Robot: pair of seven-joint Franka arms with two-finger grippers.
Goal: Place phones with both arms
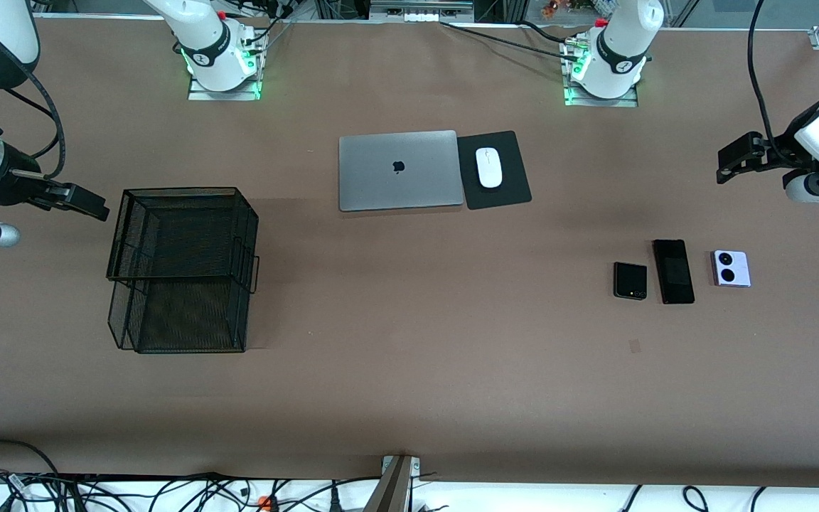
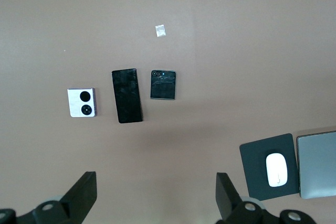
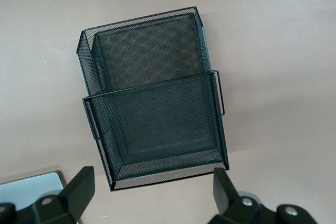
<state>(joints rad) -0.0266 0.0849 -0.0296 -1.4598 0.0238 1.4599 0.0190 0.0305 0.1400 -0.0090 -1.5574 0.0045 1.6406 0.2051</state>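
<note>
Three phones lie flat in a row on the brown table toward the left arm's end: a small black folded one (image 1: 630, 280) (image 2: 163, 84), a long black slab (image 1: 673, 271) (image 2: 127, 95) and a pale lilac one with two black circles (image 1: 731, 269) (image 2: 82, 103). My left gripper (image 1: 726, 167) (image 2: 156, 192) hangs high over the table at that end, apart from the phones, open and empty. My right gripper (image 1: 97, 208) (image 3: 152, 192) hangs open and empty over the table's other end, beside a black mesh tray (image 1: 175, 235) (image 3: 152, 98).
The mesh tray has two tiers and holds nothing. A shut silver laptop (image 1: 399, 171) (image 2: 317, 163) lies mid-table near the arm bases, with a white mouse (image 1: 489, 168) (image 2: 277, 169) on a black pad (image 1: 509, 192) beside it. A small tape scrap (image 2: 161, 30) lies near the phones.
</note>
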